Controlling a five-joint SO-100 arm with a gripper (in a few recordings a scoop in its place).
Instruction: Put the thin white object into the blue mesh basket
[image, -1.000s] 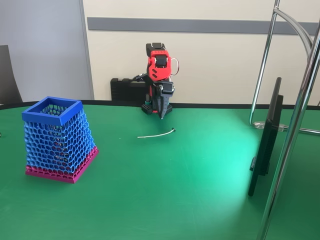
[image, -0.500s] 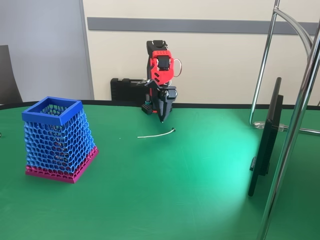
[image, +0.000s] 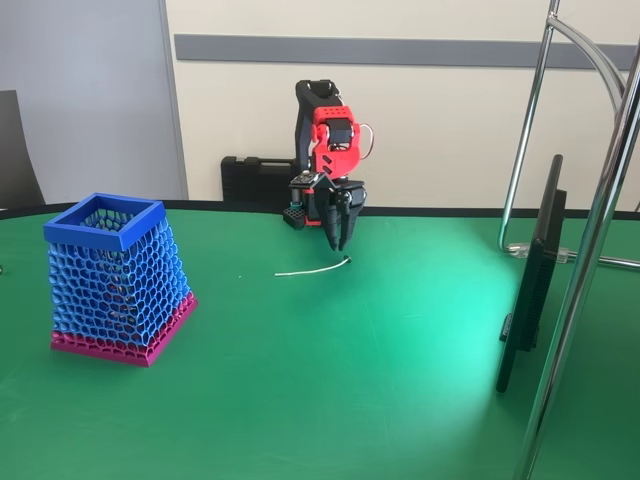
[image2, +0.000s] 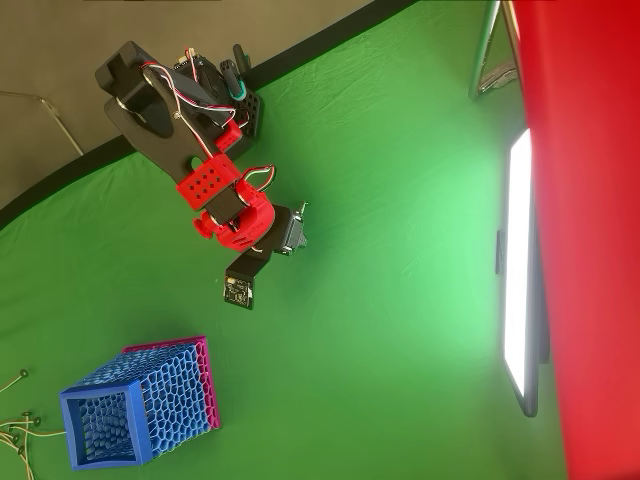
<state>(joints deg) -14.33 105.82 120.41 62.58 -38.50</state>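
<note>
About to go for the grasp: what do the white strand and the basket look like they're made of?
Thin white object: probably a flexible plastic or coated wire; matte, slightly curved, lying flat on the green table.
Blue mesh basket: looks like rigid 3D-printed plastic, with open honeycomb walls, a solid matte rim and a pink base.

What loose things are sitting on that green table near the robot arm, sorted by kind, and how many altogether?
Mesh baskets: 1, the blue mesh basket with a pink base
Thin white strands: several, the thin white object lying below the open gripper and more beyond the basket
Tiny white specks: 1, the speck
Total: more than 3
</note>
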